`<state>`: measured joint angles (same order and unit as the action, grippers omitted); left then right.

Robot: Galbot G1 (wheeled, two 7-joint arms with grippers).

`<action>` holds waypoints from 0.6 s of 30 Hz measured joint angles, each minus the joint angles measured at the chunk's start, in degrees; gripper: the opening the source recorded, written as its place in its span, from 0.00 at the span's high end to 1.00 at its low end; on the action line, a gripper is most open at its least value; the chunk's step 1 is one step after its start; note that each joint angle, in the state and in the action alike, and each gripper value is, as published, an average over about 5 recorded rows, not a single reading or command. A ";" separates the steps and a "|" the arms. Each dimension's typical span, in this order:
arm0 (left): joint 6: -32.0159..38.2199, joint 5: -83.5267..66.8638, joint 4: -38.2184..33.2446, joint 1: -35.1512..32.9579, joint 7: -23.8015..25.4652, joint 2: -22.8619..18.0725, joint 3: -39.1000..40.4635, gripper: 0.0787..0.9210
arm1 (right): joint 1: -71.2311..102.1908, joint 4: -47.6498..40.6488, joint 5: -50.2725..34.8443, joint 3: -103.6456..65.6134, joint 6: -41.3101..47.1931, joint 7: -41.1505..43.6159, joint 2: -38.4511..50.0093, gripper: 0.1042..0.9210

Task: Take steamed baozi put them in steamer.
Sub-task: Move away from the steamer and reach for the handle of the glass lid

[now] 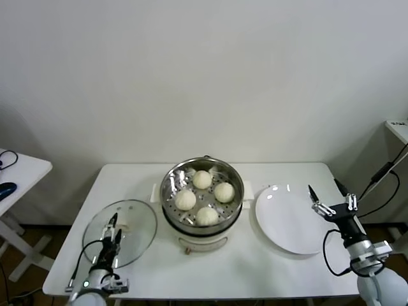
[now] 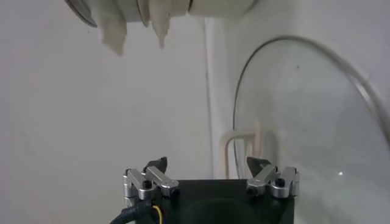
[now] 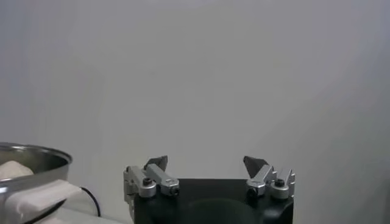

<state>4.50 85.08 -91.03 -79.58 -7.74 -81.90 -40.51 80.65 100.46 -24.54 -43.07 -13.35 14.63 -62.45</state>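
Note:
Several cream-white steamed baozi [image 1: 202, 180] lie on the perforated tray inside the shiny steamer [image 1: 172, 182], which stands on a white base at the middle of the white table. My left gripper [image 1: 115, 228] stands open at the front left, over the glass lid [image 1: 131, 220], holding nothing. In the left wrist view the left gripper [image 2: 207, 163] faces the lid [image 2: 304, 122] and the steamer base [image 2: 219, 6]. My right gripper [image 1: 323, 186] stands open by the right edge of the plate, empty. The right wrist view shows the right gripper [image 3: 205, 162], the steamer rim [image 3: 36, 157] and one baozi [image 3: 11, 168].
A flat white plate [image 1: 287, 223] with nothing on it lies right of the steamer. The glass lid has a white handle [image 2: 241, 143]. A small side table [image 1: 22, 171] with a dark blue object [image 1: 6, 189] stands at the far left. Cables [image 1: 382, 175] hang at the right.

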 measured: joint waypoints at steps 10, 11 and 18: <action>-0.34 0.43 1.77 2.87 0.31 0.13 -0.07 0.12 | 0.35 -1.20 0.33 -0.79 -0.43 1.15 -0.83 0.12; -0.35 0.43 2.05 3.19 0.31 0.13 -0.06 0.12 | 0.43 -1.34 0.38 -0.88 -0.49 1.28 -0.92 0.12; -0.30 0.38 4.30 5.36 -0.01 0.21 -0.05 0.12 | 0.92 -2.09 0.59 -1.45 -0.79 2.11 -1.28 0.12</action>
<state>4.19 85.47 -86.73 -74.22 -7.75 -81.69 -40.56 81.57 98.37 -23.94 -44.51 -14.15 16.74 -63.73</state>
